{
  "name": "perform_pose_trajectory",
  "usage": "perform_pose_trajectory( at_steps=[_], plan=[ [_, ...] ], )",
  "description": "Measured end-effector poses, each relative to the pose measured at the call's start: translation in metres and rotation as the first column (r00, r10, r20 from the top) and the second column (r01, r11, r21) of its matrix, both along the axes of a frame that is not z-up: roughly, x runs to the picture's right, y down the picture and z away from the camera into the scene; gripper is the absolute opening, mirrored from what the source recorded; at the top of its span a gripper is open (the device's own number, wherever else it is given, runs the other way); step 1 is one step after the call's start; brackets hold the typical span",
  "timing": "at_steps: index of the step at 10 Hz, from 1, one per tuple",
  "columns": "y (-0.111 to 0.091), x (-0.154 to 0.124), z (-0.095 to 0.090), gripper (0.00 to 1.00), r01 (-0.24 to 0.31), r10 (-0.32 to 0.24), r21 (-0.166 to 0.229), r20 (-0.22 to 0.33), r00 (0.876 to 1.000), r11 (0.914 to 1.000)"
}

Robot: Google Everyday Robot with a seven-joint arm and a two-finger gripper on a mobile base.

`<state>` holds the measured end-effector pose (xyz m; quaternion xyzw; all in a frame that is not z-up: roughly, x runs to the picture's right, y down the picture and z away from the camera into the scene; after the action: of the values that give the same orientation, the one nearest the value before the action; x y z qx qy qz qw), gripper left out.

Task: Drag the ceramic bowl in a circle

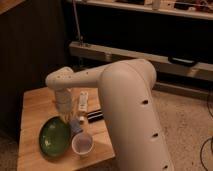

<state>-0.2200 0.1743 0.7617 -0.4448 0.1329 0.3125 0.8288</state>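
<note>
The green bowl (54,137) hangs from the gripper above the wooden surface (36,106), near its front edge. The gripper (68,119) hangs down at the bowl's back rim, with its fingers closed on it. A white cup (82,144) stands just beside the bowl. A long white thing (83,101) and a black thing (95,116) lie farther back, behind the bowl.

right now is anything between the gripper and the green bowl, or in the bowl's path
Nothing visible between them: the gripper is at the upper right rim of the ceramic bowl. In its path, the white cup stands close by the bowl's right edge, a small bluish thing just behind it; a wide circle could bump both.
</note>
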Motion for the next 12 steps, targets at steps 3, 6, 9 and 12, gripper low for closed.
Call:
perform_pose_trajectory(
  at_steps=[3, 6, 9, 12],
  plan=[
    [0.041, -0.049, -0.015, 0.00, 0.060, -0.055, -0.049, 0.097, 0.994, 0.9970],
    [0.042, -0.101, 0.000, 0.00, 0.047, -0.039, -0.056, 0.144, 0.989, 0.9973],
    [0.001, -0.133, 0.032, 0.00, -0.011, 0.016, -0.029, 0.153, 0.988, 0.9995],
    [-0.036, -0.127, 0.059, 0.00, -0.068, 0.068, 0.000, 0.120, 0.990, 0.9977]
  ],
)
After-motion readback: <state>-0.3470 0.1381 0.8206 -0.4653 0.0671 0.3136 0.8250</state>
